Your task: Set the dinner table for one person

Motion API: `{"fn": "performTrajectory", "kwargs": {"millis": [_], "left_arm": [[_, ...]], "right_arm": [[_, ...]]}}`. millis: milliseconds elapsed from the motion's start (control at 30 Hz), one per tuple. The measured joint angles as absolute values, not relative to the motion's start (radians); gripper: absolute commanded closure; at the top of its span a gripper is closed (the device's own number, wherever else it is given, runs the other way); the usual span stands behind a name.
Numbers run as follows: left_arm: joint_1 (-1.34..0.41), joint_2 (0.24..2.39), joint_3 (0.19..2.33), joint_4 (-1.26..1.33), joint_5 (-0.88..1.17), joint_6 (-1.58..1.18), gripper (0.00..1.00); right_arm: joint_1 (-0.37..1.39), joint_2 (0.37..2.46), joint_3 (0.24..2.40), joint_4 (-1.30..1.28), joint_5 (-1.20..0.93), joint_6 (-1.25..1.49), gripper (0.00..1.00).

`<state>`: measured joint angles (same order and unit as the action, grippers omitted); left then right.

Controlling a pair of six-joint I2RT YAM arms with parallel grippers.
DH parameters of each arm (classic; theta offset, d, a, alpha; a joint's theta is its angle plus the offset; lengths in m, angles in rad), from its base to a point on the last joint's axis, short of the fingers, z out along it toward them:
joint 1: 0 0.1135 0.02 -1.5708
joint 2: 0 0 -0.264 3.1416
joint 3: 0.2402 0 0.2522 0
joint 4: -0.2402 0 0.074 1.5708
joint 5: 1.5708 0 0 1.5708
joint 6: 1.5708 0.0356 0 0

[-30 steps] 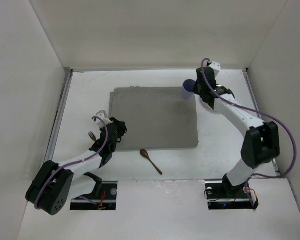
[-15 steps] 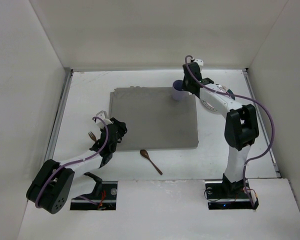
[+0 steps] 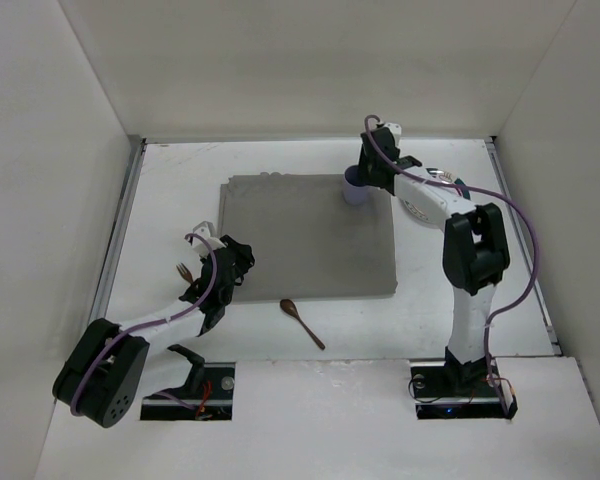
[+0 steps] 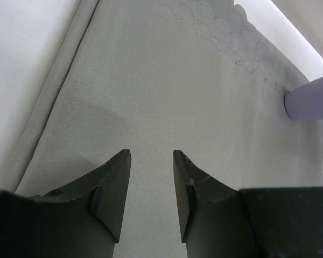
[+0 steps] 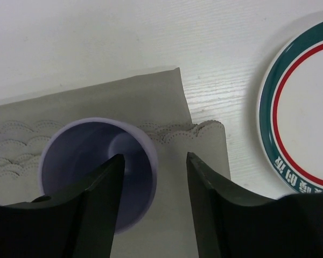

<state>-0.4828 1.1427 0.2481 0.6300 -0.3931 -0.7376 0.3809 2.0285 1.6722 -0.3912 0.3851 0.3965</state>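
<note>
White dinner table (image 3: pixel 180 170) below: right gripper (image 5: pixel 153 158), jaws released astride the rim of the lilac cup (image 5: pixel 81 153), should rise straight; left gripper (image 4: pixel 151 156) gapes empty.

Large flat white matte dinner table (image 3: pixel 180 180).

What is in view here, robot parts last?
dinner table: one, white, beneath everything.
placemat: one, grey, table centre.
cup: one, lilac, upright on placemat's far right corner.
plate: one, white with green and red rings, on table right of cup.
spoon: one, brown, on table near side of placemat.
fork: one, brown, on table left of placemat.
left arm: one, black and white, jaws open over placemat's left edge.
right arm: one, black and white, jaws open around cup's rim.
</note>
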Motion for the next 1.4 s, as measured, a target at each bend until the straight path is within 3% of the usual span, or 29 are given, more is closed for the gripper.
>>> {"fn": "performTrajectory", "kwargs": {"millis": [167, 333, 500, 567, 867, 1200, 1400], "left_arm": [[-0.483, 1.143, 0.248, 0.630, -0.393, -0.738, 0.65], [-0.483, 1.143, 0.248, 0.630, -0.393, -0.738, 0.65], [-0.489, 1.143, 0.248, 0.630, -0.392, -0.738, 0.65], [-0.490, 1.143, 0.248, 0.630, -0.390, -0.738, 0.64], [-0.492, 1.143, 0.248, 0.630, -0.381, -0.738, 0.64], [-0.498, 1.156, 0.248, 0.632, -0.366, -0.739, 0.65], [-0.498, 1.163, 0.248, 0.642, -0.358, -0.741, 0.65]], "right_arm": [[0.381, 1.946, 1.616, -0.390, 0.377, 0.397, 0.34], [0.374, 1.711, 1.472, -0.325, 0.347, 0.422, 0.34], [0.280, 1.453, 1.209, -0.152, 0.315, 0.527, 0.66], [0.190, 1.413, 1.094, -0.070, 0.308, 0.605, 0.70], [-0.130, 1.527, 0.708, 0.105, 0.245, 0.903, 0.56], [-0.170, 1.599, 0.695, 0.254, 0.173, 0.987, 0.56], [-0.170, 1.674, 0.746, 0.266, 0.156, 1.009, 0.63]]}}
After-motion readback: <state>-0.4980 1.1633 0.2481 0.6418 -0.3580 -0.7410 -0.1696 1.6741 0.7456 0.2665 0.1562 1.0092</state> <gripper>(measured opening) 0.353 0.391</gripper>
